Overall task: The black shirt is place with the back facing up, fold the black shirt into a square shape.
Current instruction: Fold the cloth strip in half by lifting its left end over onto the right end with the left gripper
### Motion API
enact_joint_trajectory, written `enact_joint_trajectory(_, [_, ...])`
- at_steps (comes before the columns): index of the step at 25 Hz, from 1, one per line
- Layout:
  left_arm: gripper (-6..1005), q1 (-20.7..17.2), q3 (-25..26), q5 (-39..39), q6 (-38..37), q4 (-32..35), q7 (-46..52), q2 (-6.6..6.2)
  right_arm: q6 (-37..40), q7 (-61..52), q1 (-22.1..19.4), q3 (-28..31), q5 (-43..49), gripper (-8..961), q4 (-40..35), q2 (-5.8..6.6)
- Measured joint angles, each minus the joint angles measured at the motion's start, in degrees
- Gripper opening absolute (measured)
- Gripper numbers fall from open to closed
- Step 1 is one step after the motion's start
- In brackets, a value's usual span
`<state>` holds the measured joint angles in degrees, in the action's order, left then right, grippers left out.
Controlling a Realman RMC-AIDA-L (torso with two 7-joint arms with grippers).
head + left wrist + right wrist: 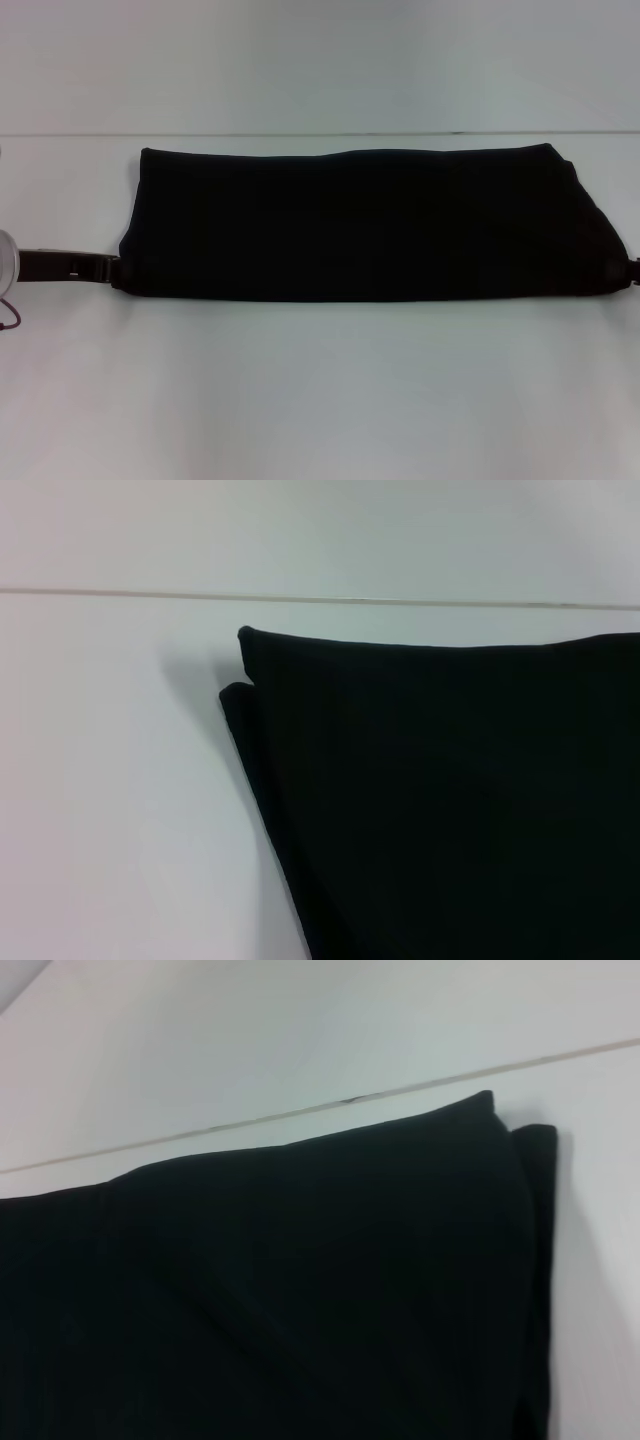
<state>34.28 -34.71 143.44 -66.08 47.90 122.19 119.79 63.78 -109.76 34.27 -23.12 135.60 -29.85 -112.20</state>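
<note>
White worktop (320, 400) fills most of what you see from the head camera, smooth and matte. It runs back to a thin dark seam where it meets another flat white section of tabletop, equally plain.

You'll find the black shirt (370, 225) lying flat across the middle of the worktop, nearer its far edge than its near one. It is folded into a long band that reaches from some way in from the left of the head camera's view almost to its right edge. Its far edge sits just in front of the seam.

Your left claw (112, 270) comes in low along the worktop from the left edge and meets the near left corner of the band. Whether it is pinching cloth there or merely touching it, you cannot tell. Your right claw (632, 272) shows only as a dark tip at the near right corner of the band, at the picture's border; its grip cannot be told either.

From each wrist camera you get one far corner of the shirt, where two stacked layers of cloth show, the lower layer peeking out just past the upper.
</note>
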Motion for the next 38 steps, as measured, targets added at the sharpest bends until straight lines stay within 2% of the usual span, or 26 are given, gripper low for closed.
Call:
enact_joint_trajectory(3, [1,-0.1,0.1,0.0,0.0,0.2,0.2,0.00,0.4,0.0,-0.6,0.2,-0.4,10,-0.2,0.24])
enact_joint_trajectory(20, [2,-0.4,0.7,0.4,-0.6,0.5,0.0,-0.26,1.8,0.6,-1.2,0.3,-0.9,19,-0.3,0.33])
enact_joint_trajectory(28, [10,-0.4,1.4,0.6,-4.5,1.5,1.5,-0.91,3.1,0.7,-2.1,3.3,-1.5,29,-1.5,0.32])
enact_joint_trajectory(33, [17,-2.1,1.8,0.7,-5.6,5.5,3.8,-0.97,7.4,0.9,-4.7,5.8,-5.9,241,-5.6,0.21])
enact_joint_trajectory(38, [225,-2.7,4.4,0.5,-9.0,7.2,5.0,-1.02,12.9,5.5,-7.0,6.6,-14.2,356,-6.1,0.39])
